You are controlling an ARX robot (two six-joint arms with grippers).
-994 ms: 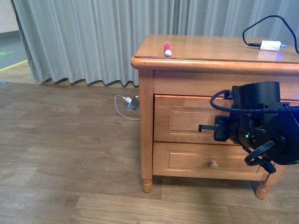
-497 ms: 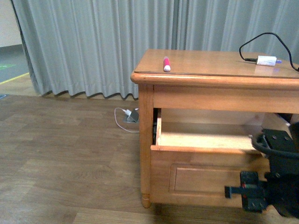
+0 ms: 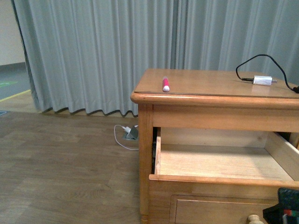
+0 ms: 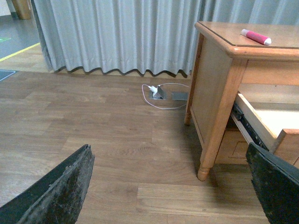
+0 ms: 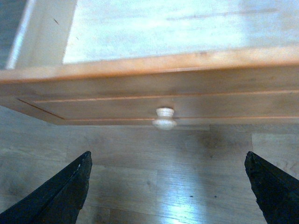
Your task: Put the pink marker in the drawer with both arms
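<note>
Since a second ago: drawer (image 3: 219, 180) brought from shut to pulled far out, pale interior exposed and bare; right gripper (image 5: 167, 158) lowered and backed off the drawer front. Now spread wide, pinching nothing, with the knob (image 5: 164, 118) just ahead of the gap between the jaws and touching neither. Judged: opening step done, drawer ready to receive.

Pink marker (image 3: 165, 84) not yet handled. Lying on the nightstand top (image 3: 210, 84) near its front edge, well above and away from the right gripper, well ahead of and higher than the left gripper (image 4: 169, 148). Left gripper likewise spread wide and empty, low over the floor, well apart from the nightstand. Probable next step: pick-up by the left arm.

Limits of view: only a corner of the right gripper visible in the front view, at the frame edge; no left arm there. Drawer's lower front and one side cut off. White adapter (image 3: 262, 80) well beyond the marker, not part of the task.
</note>
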